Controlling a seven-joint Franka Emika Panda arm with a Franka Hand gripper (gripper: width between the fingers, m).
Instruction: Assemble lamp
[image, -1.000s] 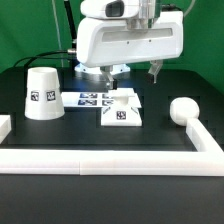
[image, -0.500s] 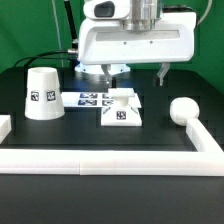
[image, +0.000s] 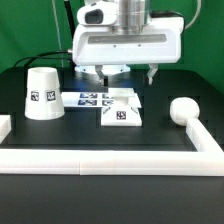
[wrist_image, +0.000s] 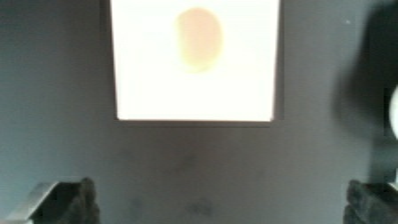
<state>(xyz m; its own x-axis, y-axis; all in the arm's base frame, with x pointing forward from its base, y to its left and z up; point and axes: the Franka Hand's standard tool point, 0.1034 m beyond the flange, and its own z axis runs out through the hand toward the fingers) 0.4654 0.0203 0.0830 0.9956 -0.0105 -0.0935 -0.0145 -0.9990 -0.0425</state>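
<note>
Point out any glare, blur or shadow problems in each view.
Wrist view: the white rectangle is blown out, its surface detail lost, and the whole picture is soft, the dark fingers blurred. Exterior view: evenly lit but somewhat soft; the tag on the shade shows only roughly.

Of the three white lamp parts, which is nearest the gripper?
The square base, in the middle by the gripper; shade and bulb lie farther out, one to each side.

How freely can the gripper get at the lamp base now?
Probably yes: the open gripper hangs higher than the base, nothing shows between them, and shade and bulb stand off to the sides.
</note>
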